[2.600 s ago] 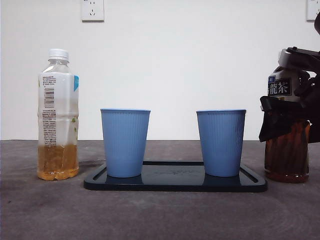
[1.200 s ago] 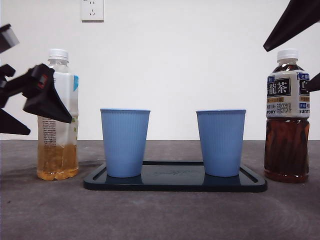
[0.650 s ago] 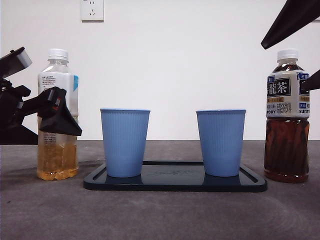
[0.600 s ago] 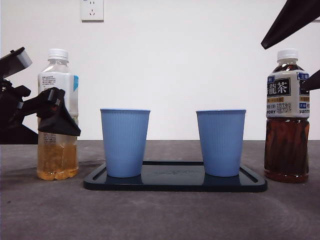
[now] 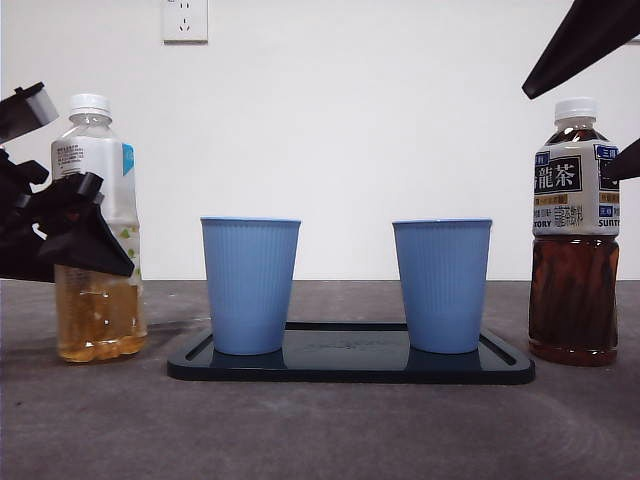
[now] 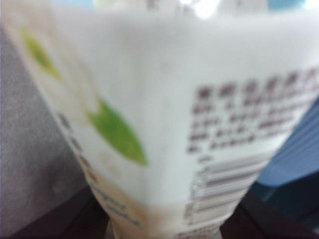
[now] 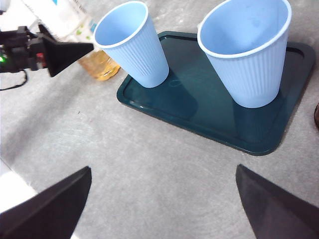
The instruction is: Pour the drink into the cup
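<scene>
The clear plastic bottle (image 5: 95,230) stands upright at 9 o'clock of the tray (image 5: 350,368), on the grey, slightly grainy surface (image 5: 320,430), with pale amber drink filling roughly its lower third, a white screw cap and a white label printed with small text, a barcode and green leaves. The left hand (image 5: 70,225) is clamped around its middle; in the left wrist view the label (image 6: 164,114) fills the picture and is blurred, so the contact seems firm rather than certain. Two ribbed, tapered light-blue cups, the left cup (image 5: 250,285) and the right cup (image 5: 442,285), stand apart on the glossy dark rectangular tray with rounded corners, both empty in the right wrist view. At 3 o'clock of the tray stands a dark tea bottle (image 5: 574,230), capped white and nearly full. The right hand (image 7: 164,199) hangs above the surface with its jaws spread wide, holding nothing. A white wall socket (image 5: 185,20) sits on the wall behind.
</scene>
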